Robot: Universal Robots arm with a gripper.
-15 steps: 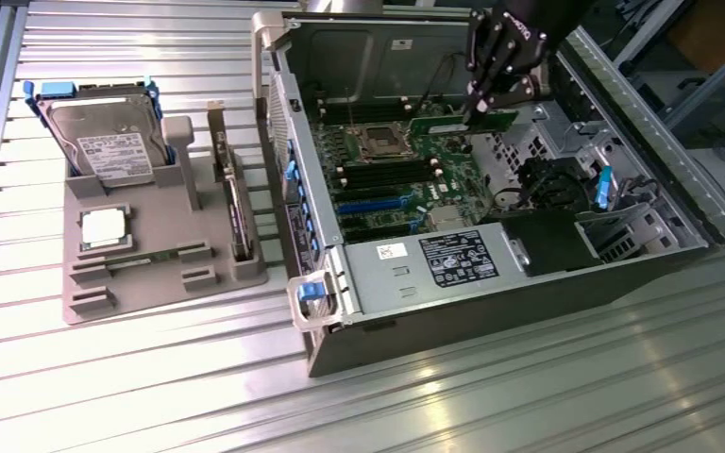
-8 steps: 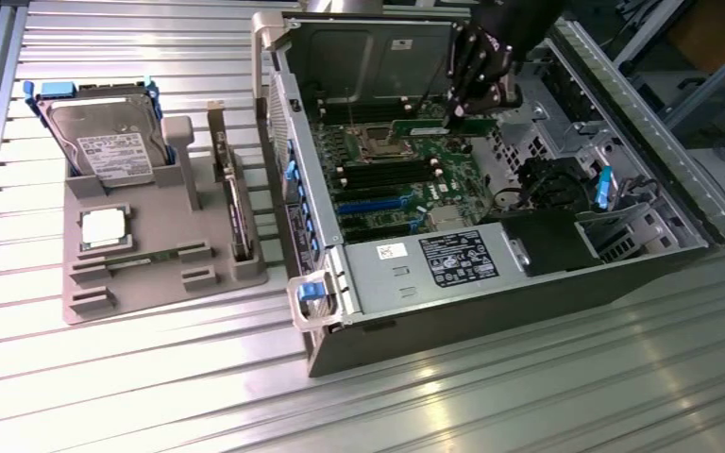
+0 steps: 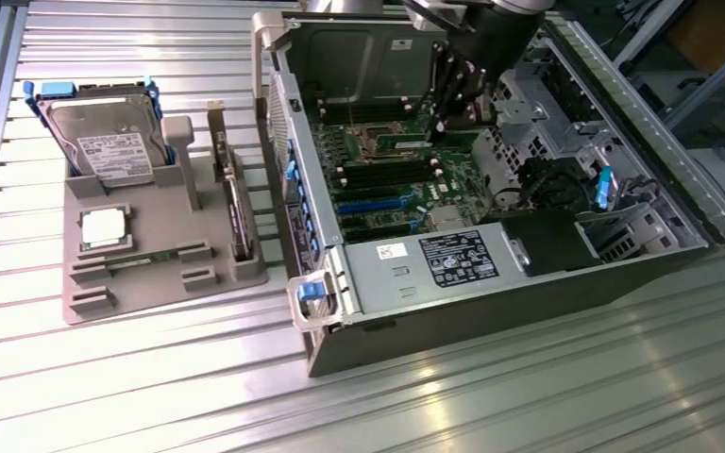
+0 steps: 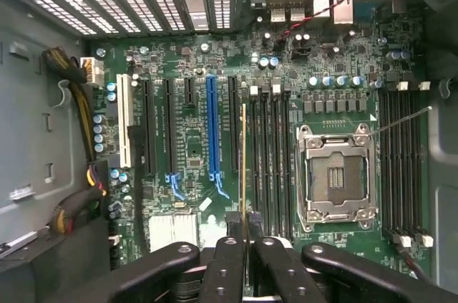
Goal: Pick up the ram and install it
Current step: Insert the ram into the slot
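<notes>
At the exterior view's left, a grey tray [image 3: 148, 203] lies on the slatted table [image 3: 527, 396]. It holds a hard drive [image 3: 110, 146] at its upper end, a square CPU chip [image 3: 105, 228] below that, and an upright expansion card [image 3: 239, 212] along its right edge.

Just right of the tray, in the middle of the frame, the open computer case [image 3: 376, 302] shows its motherboard [image 3: 395, 179]. The power supply [image 3: 457, 260] sits along the lower side.

At the upper right of centre, the arm reaches down into the case with the gripper [image 3: 457, 99] low over the board.

In the wrist view the fingers [image 4: 227, 263] are pressed together on the ram [image 4: 245, 167], which is well away from the tray and inside the case. The stick is seen edge-on as a thin pale line running straight out from the gripper [image 4: 245, 235].

Its long axis runs parallel to the memory slots [image 4: 268, 167]. It stands between the long expansion slots [image 4: 211, 131] and the CPU socket [image 4: 336, 174], over the outermost slot of that bank on the expansion-slot side.

The lengthwise alignment is still off. The lower edge has not entered the slot and hangs above it.
</notes>
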